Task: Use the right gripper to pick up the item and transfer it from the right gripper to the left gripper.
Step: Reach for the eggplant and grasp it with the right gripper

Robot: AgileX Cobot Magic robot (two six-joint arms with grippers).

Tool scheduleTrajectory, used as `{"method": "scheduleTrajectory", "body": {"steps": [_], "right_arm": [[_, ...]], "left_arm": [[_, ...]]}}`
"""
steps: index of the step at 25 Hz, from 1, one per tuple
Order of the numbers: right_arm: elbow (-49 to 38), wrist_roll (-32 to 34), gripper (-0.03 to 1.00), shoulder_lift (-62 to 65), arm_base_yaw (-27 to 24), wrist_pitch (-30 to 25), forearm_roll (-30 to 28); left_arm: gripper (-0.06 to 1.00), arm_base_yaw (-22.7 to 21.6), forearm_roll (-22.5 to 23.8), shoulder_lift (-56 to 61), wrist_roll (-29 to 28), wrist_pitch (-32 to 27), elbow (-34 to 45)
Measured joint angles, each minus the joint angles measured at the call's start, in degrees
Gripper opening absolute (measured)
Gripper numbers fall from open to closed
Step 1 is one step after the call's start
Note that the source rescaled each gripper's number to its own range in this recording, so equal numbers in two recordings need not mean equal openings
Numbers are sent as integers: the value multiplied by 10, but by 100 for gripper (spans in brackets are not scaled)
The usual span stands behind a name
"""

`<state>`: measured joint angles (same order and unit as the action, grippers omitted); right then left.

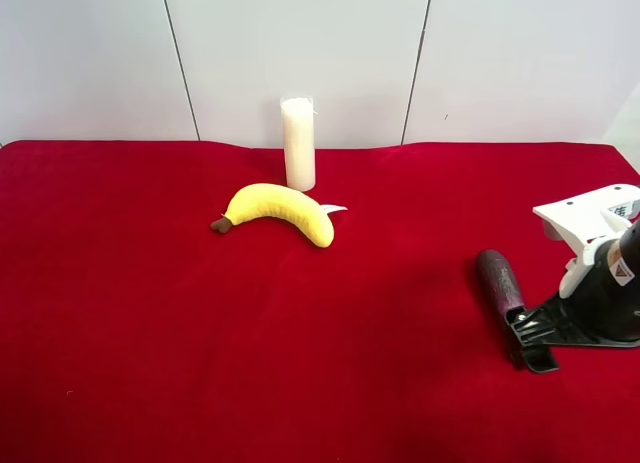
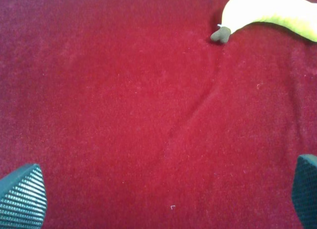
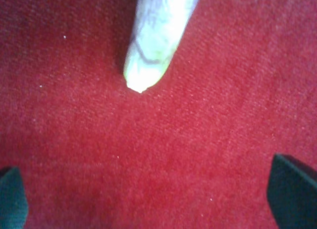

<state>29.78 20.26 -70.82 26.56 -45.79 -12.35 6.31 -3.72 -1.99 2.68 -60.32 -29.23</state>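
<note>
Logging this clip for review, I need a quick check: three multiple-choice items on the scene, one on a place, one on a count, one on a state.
1. What stands behind the banana in the exterior high view? A. cup B. white candle C. box
2. How many loose things are on the red cloth? A. two B. three C. five
3. How is the right hand? A. open and empty B. shut on the item C. shut on the banana

B: it stands upright just past the banana.
B: candle, banana and the purple item.
A: its jaws stand wide apart, the item's pale tip lying free on the cloth.
</note>
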Motion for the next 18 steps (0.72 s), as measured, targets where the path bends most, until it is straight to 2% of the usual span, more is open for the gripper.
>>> {"method": "scheduleTrajectory", "body": {"steps": [6, 13, 18], "right_arm": [[-9, 51, 92, 0, 0, 2, -44], [-14, 75, 89, 0, 0, 15, -54], [-17, 81, 89, 0, -45, 28, -54]], "left_arm": [[100, 0, 0, 0, 0, 0, 0], [100, 0, 0, 0, 0, 0, 0], [100, 0, 0, 0, 0, 0, 0]]}}
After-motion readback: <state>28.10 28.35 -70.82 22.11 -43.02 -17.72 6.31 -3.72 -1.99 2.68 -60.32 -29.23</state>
